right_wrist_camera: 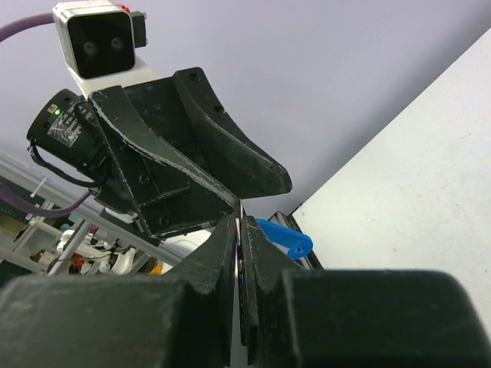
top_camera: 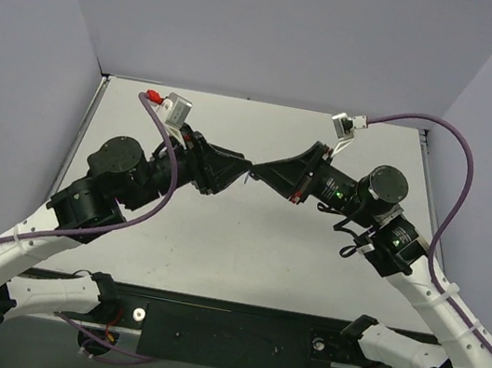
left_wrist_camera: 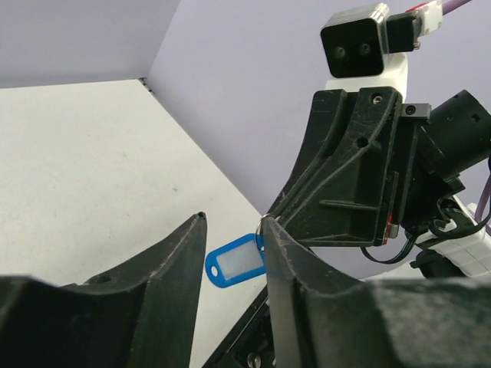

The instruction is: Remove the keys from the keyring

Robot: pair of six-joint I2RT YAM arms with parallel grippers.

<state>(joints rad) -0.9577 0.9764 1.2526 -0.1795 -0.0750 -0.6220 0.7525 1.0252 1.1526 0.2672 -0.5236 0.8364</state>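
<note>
Pinching the keyring (right_wrist_camera: 241, 245) in our right gripper (right_wrist_camera: 239, 221), we are holding our left gripper (left_wrist_camera: 232, 218) spread apart just left of it, near the blue tag (left_wrist_camera: 236, 261).

Pale grey table (top_camera: 244, 250), lilac walls (top_camera: 281, 29) (three sides), even light

No legible txt anywhere, sticker on arm motor (right_wrist_camera: 66, 131) too blurry to read

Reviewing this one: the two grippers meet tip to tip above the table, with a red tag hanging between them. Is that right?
Not quite. The tag is blue, not red, as the left wrist view shows. The rest holds: the left gripper and the right gripper do meet tip to tip above the table.
</note>
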